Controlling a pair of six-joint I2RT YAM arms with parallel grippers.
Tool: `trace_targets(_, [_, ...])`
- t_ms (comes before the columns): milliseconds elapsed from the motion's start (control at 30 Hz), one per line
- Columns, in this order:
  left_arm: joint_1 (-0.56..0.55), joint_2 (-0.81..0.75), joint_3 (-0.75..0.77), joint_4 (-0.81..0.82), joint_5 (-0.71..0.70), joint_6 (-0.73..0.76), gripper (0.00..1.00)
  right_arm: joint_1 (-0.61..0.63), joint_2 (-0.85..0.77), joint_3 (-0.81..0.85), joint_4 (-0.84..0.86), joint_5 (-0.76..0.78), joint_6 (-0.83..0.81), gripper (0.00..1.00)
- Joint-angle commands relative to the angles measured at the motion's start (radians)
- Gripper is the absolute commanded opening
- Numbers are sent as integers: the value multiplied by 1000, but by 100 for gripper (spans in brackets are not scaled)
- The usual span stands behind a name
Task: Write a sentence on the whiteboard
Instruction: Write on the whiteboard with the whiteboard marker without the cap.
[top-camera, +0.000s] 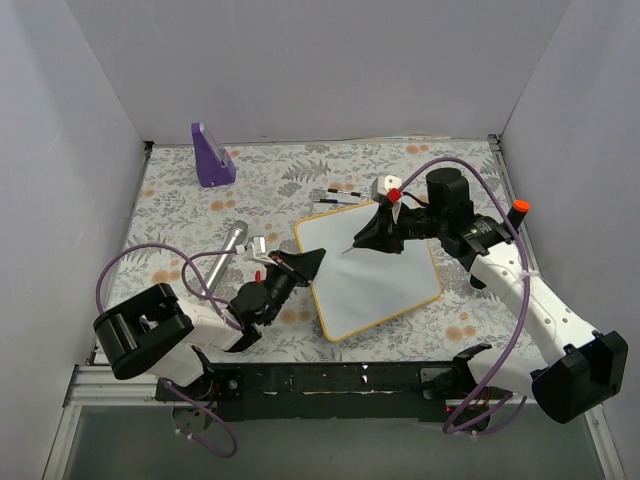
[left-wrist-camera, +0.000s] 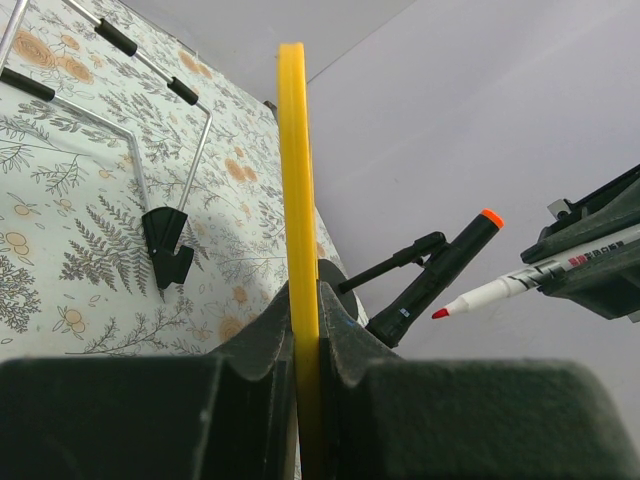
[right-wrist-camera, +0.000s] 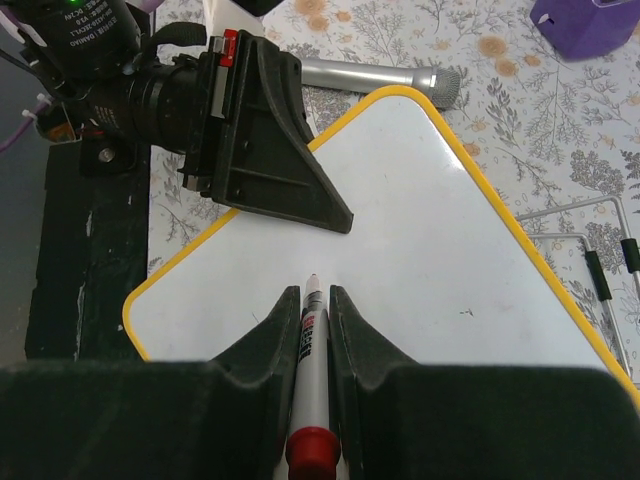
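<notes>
Whiteboard (top-camera: 380, 285) held up centre frame above floral counter (top-camera: 180, 200), surface blank. Left end effector (top-camera: 310, 263) clamping its yellow edge, steadying it. Right end effector (top-camera: 366, 237) gripping red marker (right-wrist-camera: 309, 325), tip poising over board, contact unclear.

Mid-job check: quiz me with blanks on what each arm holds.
The left gripper clamps the whiteboard's ____ frame.
The right gripper holds a ____-tipped marker.
The whiteboard bears ____ writing yet.
Missing: yellow; red; no.
</notes>
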Motion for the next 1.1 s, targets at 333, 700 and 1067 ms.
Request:
trace_targets(333, [-4,-37,15,72,-27,66,0,17,-10,37,14,26,-16,1])
trace_targets(700, [-4,-45,5,79,-30,63,0,18,7,54,17,35,-29,1])
trace_targets(1067, [-5,-48,6,72,-32,60,0,22,24,82,11,56,-47,1])
